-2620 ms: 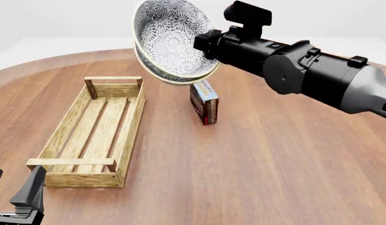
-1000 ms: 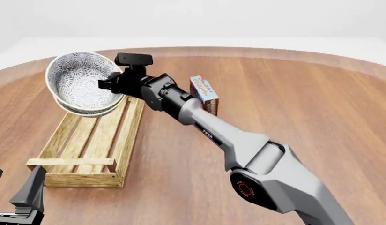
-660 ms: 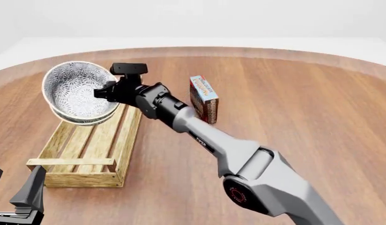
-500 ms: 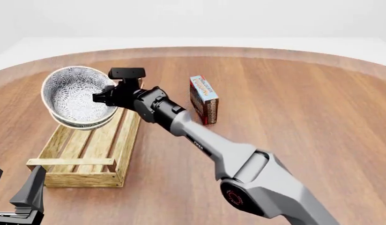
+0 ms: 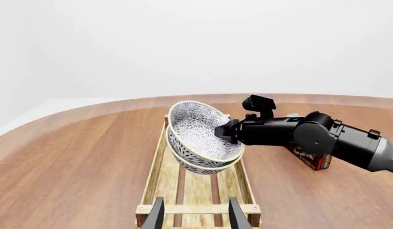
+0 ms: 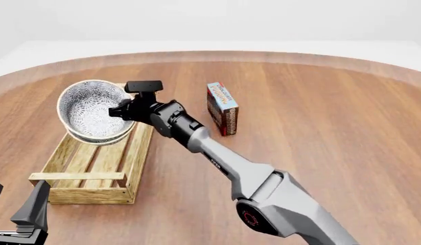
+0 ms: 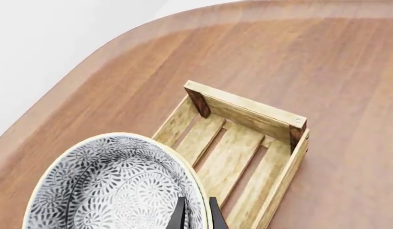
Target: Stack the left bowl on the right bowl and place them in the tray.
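Wooden table (image 6: 320, 132): carton (image 6: 222, 108) stands beside tray (image 6: 94, 168).

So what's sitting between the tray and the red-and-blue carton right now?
In the front view, only the right arm crosses bare tabletop between the tray and the carton.

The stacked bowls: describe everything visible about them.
The stacked bowls are two nested bowls, glossy like ceramic, with a dense dark floral pattern on white and cream rims. The right gripper pinches their rim, one finger inside, one outside. They hang tilted, opening turned partly toward the front camera, over the far part of the tray. The left wrist view suggests a gap beneath them, so they seem not yet set down.
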Motion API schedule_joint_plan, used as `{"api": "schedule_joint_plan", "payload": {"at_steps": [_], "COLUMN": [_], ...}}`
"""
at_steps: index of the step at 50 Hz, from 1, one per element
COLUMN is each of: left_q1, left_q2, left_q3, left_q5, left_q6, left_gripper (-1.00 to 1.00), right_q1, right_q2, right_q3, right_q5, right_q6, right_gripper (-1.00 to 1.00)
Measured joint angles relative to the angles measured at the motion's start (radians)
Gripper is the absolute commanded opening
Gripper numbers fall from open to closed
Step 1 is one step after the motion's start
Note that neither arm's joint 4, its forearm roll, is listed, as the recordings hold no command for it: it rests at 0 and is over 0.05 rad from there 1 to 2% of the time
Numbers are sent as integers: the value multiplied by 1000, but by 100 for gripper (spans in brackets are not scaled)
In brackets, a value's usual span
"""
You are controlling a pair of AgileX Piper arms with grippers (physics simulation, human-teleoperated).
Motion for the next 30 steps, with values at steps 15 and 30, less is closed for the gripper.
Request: {"api": "schedule_joint_plan", "payload": {"at_steps": [15, 30], "left_q1": [0, 0], "left_q2": [0, 0], "left_q3": [0, 0], "left_q5": [0, 0], "left_q6": [0, 0], "left_gripper": [100, 100], "right_q1": [-10, 1], "right_q2": [48, 70], "right_q3": [-35, -44], "right_q5": [13, 17], "right_q6": [-4, -14], "right_gripper": [-100, -100]}}
